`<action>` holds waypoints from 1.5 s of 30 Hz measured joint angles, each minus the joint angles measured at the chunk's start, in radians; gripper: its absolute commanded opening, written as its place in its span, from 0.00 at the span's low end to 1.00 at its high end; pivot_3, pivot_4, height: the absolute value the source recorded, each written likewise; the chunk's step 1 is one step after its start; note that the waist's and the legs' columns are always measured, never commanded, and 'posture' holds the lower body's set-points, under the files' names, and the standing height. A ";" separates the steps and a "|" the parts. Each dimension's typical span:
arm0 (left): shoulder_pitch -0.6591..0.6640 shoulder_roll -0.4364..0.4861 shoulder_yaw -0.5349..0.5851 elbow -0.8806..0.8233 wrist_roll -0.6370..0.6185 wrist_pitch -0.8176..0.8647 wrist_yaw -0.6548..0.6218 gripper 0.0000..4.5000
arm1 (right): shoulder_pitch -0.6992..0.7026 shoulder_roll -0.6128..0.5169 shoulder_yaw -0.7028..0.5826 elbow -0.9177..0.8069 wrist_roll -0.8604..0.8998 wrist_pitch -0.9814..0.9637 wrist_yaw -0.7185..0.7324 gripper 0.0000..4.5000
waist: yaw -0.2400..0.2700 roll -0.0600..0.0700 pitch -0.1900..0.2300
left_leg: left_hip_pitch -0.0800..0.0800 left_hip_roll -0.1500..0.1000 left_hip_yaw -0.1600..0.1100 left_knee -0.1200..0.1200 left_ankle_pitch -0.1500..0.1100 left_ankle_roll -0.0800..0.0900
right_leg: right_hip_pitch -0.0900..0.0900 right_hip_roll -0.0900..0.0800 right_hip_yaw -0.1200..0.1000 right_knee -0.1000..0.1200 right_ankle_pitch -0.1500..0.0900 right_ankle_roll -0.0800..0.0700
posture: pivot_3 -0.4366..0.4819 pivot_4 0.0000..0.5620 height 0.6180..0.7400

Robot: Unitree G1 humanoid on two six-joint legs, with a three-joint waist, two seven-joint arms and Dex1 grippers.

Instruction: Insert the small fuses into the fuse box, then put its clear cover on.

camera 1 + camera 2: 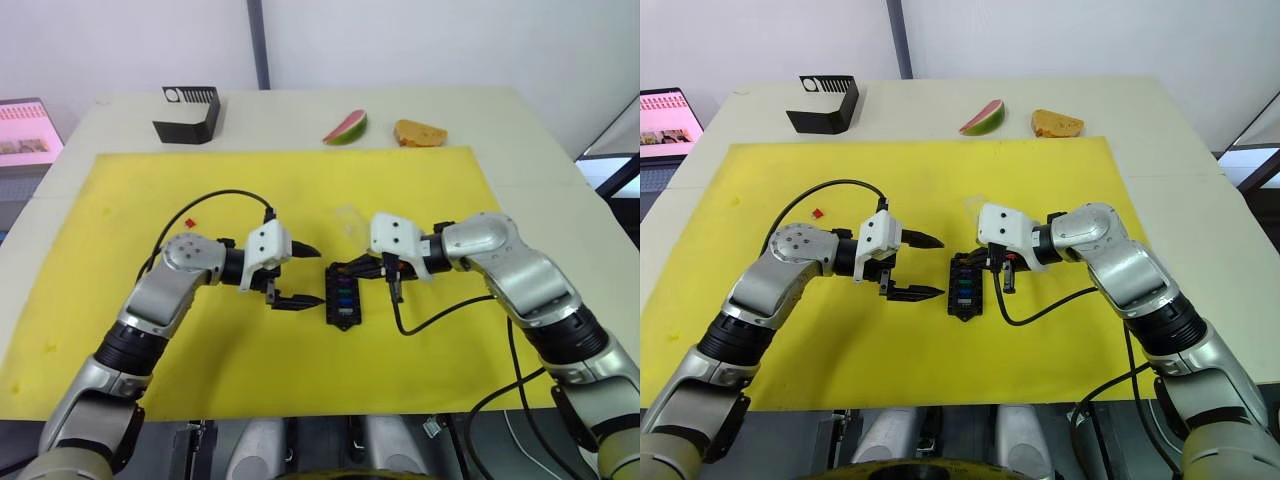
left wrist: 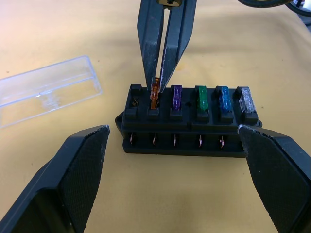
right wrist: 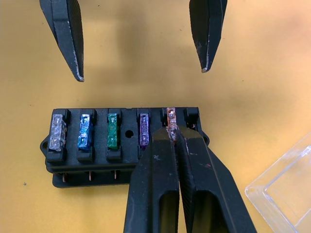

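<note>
Bench: a pale cream top (image 1: 520, 130) against a white wall, most of it covered by a bright yellow mat (image 1: 130, 240).
Far edge: a black angular holder (image 1: 187, 113) with white ridged markings, a watermelon-slice toy (image 1: 346, 127) and a piece of bread-like toy food (image 1: 420, 132), all off the mat.
Left side: a screen (image 1: 28, 130) showing pink content stands beside the bench; its writing is too small to read.
Labels: no readable brand or text on any item.
Fuse box: the black slotted block (image 2: 189, 124) lies near the middle of the mat, between the two arms.
Fuses seated: whitish (image 3: 57, 131), blue (image 3: 85, 130), green (image 3: 112, 130) and violet (image 3: 144, 129) stand in one row.
Amber fuse: it (image 3: 170, 118) stands in the next slot, and one slot beyond it is bare.
Red fuse: a tiny red piece (image 1: 190, 222) lies alone on the mat, well left of the box.
Clear cover: the transparent lid (image 2: 46, 90) lies on the mat just beside the box.
Right end effector: it (image 3: 174, 132) has its fingers pressed together, pinching the amber fuse from above.
Left end effector: it (image 1: 312, 274) has its fingers spread wide, empty, just left of the box.
</note>
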 measured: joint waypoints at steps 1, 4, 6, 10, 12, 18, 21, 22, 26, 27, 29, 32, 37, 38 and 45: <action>0.000 0.000 0.000 0.000 0.000 -0.001 0.000 0.99 | -0.001 0.000 0.001 -0.002 -0.001 0.004 0.000 0.00 | 0.000 0.000 0.000 | 0.000 0.000 0.000 0.000 0.000 0.000 | 0.000 0.000 0.000 0.000 0.000 0.000 | 0.48 0.27 1.00; 0.000 -0.001 0.000 0.003 0.000 -0.003 0.000 0.99 | -0.008 0.000 0.008 -0.015 -0.002 0.021 0.000 0.00 | 0.000 0.000 0.000 | 0.000 0.000 0.000 0.000 0.000 0.000 | 0.000 0.000 0.000 0.000 0.000 0.000 | 0.48 0.27 1.00; 0.000 -0.001 0.000 0.008 0.004 -0.004 0.000 0.99 | -0.010 -0.001 0.014 -0.031 0.001 0.049 0.002 0.00 | 0.000 0.000 0.000 | 0.000 0.000 0.000 0.000 0.000 0.000 | 0.000 0.000 0.000 0.000 0.000 0.000 | 0.48 0.27 1.00; 0.000 -0.002 0.000 0.008 0.006 -0.006 0.000 0.99 | -0.012 -0.002 0.017 -0.046 0.002 0.070 0.002 0.00 | 0.000 0.000 0.000 | 0.000 0.000 0.000 0.000 0.000 0.000 | 0.000 0.000 0.000 0.001 0.000 0.000 | 0.48 0.27 1.00; 0.000 -0.005 0.000 0.008 0.007 -0.006 0.001 0.99 | -0.013 -0.002 0.019 -0.045 0.000 0.071 0.002 0.00 | 0.000 0.000 0.000 | 0.000 0.000 0.000 0.000 0.000 0.000 | 0.000 0.000 0.000 0.001 0.000 0.000 | 0.48 0.27 1.00; 0.000 -0.013 0.000 0.008 0.010 -0.007 0.003 0.99 | -0.016 -0.002 0.029 -0.033 -0.026 0.059 -0.003 0.00 | 0.000 0.000 0.000 | 0.000 0.000 0.000 0.000 0.000 0.000 | 0.000 0.000 0.000 0.001 0.000 0.000 | 0.48 0.27 1.00; 0.000 -0.014 0.000 0.008 0.018 -0.007 0.004 0.99 | -0.021 -0.002 0.036 -0.028 -0.035 0.051 -0.002 0.00 | 0.000 0.000 0.000 | 0.000 0.000 0.000 0.001 0.000 0.000 | 0.000 0.000 0.000 0.001 0.000 0.000 | 0.48 0.27 1.00; 0.000 -0.014 0.000 0.008 0.019 -0.007 0.004 0.99 | -0.024 -0.002 0.040 -0.028 -0.037 0.049 -0.001 0.00 | 0.000 0.000 0.000 | 0.000 0.000 0.000 0.001 0.000 0.000 | 0.000 0.000 0.000 0.001 0.000 0.000 | 0.48 0.27 1.00; 0.000 -0.016 0.000 0.008 0.020 -0.008 0.004 0.99 | -0.024 -0.001 0.040 -0.028 -0.036 0.051 -0.001 0.00 | -0.001 0.000 0.000 | 0.000 0.000 0.000 0.001 0.000 0.000 | 0.000 0.000 0.000 0.001 0.000 0.000 | 0.48 0.27 1.00; 0.000 -0.016 0.000 0.008 0.020 -0.008 0.004 1.00 | -0.024 0.000 0.038 -0.028 -0.034 0.057 -0.001 0.12 | -0.001 0.000 0.000 | 0.000 0.000 0.000 0.001 0.000 0.000 | 0.000 0.000 0.000 0.001 0.000 0.000 | 0.48 0.27 1.00; 0.000 -0.016 0.000 0.008 0.021 -0.009 0.004 1.00 | -0.024 0.003 0.034 -0.029 -0.025 0.073 -0.002 0.21 | -0.001 0.000 0.000 | 0.000 0.000 0.000 0.001 0.000 0.000 | 0.000 0.000 0.000 0.001 0.000 0.000 | 0.48 0.27 1.00; 0.000 -0.015 0.001 0.010 0.021 -0.010 0.002 1.00 | -0.025 0.007 0.010 -0.030 0.002 0.103 -0.004 0.51 | 0.000 0.000 0.000 | 0.000 0.000 0.000 0.001 0.000 0.000 | 0.000 0.000 0.000 0.001 0.000 0.000 | 0.48 0.27 1.00; 0.000 -0.008 0.008 0.029 0.021 -0.012 -0.002 1.00 | -0.036 0.006 -0.075 -0.056 0.074 0.161 -0.011 0.51 | 0.000 0.000 0.000 | 0.000 0.000 0.000 0.001 0.000 0.000 | 0.000 0.000 0.000 0.001 0.000 0.000 | 0.48 0.27 1.00; 0.000 -0.007 0.008 0.032 0.021 -0.012 -0.002 1.00 | -0.035 0.006 -0.085 -0.060 0.084 0.163 -0.013 0.51 | 0.000 0.000 0.000 | 0.000 0.000 0.000 0.001 0.000 0.000 | 0.000 0.000 0.000 0.001 0.000 0.000 | 0.48 0.27 1.00; 0.002 0.005 0.008 0.031 0.021 -0.020 -0.020 1.00 | 0.084 0.082 -0.150 -0.089 0.162 0.141 -0.080 0.23 | 0.000 0.000 0.000 | 0.000 0.000 0.000 0.001 0.000 0.000 | 0.000 0.000 0.000 0.001 0.000 0.000 | 0.48 0.27 1.00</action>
